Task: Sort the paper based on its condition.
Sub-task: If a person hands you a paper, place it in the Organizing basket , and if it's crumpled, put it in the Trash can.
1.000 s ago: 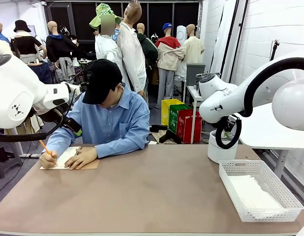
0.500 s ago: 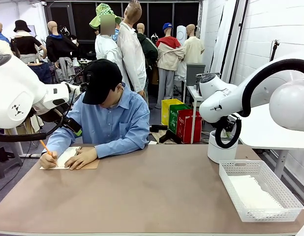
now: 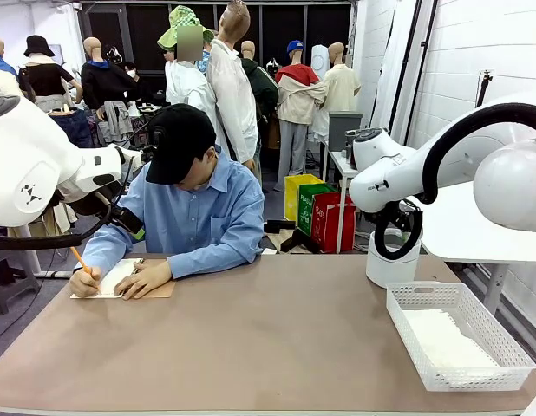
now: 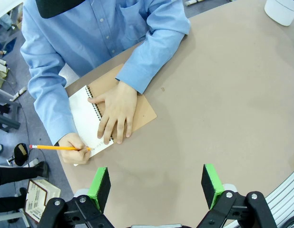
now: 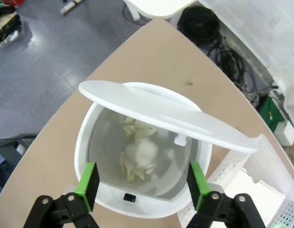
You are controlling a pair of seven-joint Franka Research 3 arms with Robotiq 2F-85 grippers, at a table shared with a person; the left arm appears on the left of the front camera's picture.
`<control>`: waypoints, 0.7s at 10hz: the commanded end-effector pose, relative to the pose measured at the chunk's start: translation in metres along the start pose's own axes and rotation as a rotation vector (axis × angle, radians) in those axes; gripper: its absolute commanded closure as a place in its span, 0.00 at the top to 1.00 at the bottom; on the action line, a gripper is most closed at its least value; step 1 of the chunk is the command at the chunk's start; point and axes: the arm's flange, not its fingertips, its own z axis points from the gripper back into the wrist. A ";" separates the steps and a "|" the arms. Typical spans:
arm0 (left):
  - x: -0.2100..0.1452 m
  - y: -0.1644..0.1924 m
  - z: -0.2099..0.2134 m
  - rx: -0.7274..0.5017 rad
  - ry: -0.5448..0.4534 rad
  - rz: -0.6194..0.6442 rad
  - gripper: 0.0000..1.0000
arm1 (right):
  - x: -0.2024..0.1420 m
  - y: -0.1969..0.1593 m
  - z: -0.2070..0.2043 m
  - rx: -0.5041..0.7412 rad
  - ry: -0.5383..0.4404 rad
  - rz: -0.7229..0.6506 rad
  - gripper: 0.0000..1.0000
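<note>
Crumpled white paper [image 5: 137,159] lies at the bottom of a round white bin [image 5: 83,142] whose swing lid [image 5: 166,114] is tipped open. My right gripper [image 5: 142,186] hangs open straight above the bin's mouth, with nothing between its green pads. Flat white paper [image 3: 441,340] lies in the white lattice basket [image 3: 463,377] at the table's right. My left gripper [image 4: 155,186] is open and empty above the table's left part, near the person's notebook [image 4: 83,114].
The person leans over the far left of the table, one hand [image 4: 116,111] flat on the spiral notebook, the other writing with an orange pencil [image 4: 59,147]. The bin [image 3: 389,270] stands at the far right corner, just behind the basket.
The right arm's wrist has stayed nearly in place above the bin. The person and the left arm have stayed where they were.
</note>
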 end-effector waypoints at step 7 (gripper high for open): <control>0.000 0.001 0.000 -0.001 -0.001 0.003 1.00 | -0.003 0.002 0.016 0.025 0.018 0.013 1.00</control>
